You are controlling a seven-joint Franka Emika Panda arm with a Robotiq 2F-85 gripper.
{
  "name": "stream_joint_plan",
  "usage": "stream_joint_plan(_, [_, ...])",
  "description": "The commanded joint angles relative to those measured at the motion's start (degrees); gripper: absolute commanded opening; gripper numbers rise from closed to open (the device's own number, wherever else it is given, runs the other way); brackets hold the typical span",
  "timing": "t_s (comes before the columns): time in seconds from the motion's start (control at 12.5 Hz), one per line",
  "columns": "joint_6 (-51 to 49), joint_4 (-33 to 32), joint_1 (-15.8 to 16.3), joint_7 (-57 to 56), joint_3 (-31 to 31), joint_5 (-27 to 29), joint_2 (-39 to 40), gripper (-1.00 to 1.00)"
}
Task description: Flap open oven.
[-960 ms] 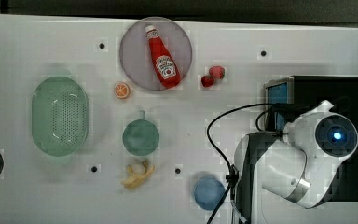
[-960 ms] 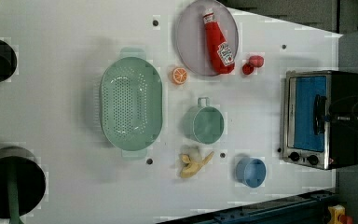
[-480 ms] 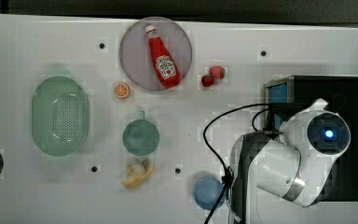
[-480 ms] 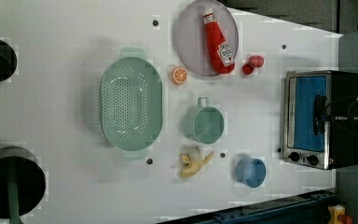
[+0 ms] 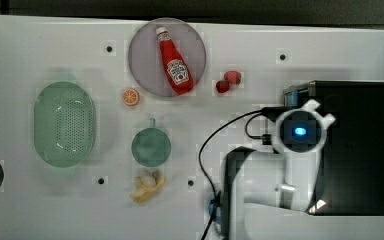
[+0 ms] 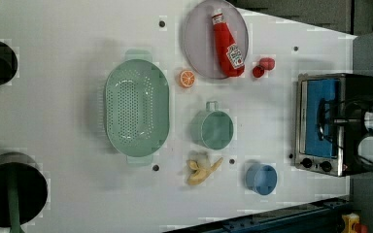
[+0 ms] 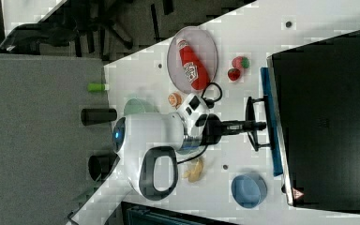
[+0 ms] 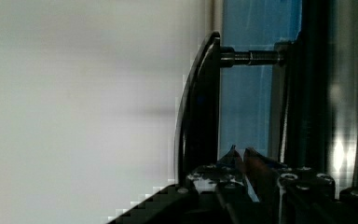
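Observation:
The oven stands at the top view's right, its black top under my wrist. Its blue glass flap door lies against the silver front, with two dark knobs beside it. The black bar handle stands off the door on two posts. My gripper reaches down from the arm and past that bar to the glass. In the wrist view the gripper sits in the gap between the handle and the blue glass. Its tips almost touch, shut, with nothing between them.
On the white table lie a grey plate with a ketchup bottle, two strawberries, an orange half, a green cup, a banana and a green colander. A blue cup stands near the oven's front.
My wrist has slid toward the top view's left, from above the oven's top to its front edge. The fingers stayed close together.

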Motion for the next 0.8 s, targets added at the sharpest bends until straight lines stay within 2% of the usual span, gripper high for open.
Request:
stream_joint_plan(0.08, [0.01, -2.22, 3.58, 13.66, 4.32, -6.55, 1.59, -0.65])
stream_joint_plan(0.48, [-0.28, -2.23, 6.81, 33.69, 7.92, -22.11, 7.45, -0.65])
stream_joint_plan(0.8, [-1.82, -2.04, 10.78, 55.16, 9.32, -35.72, 13.65, -0.65])
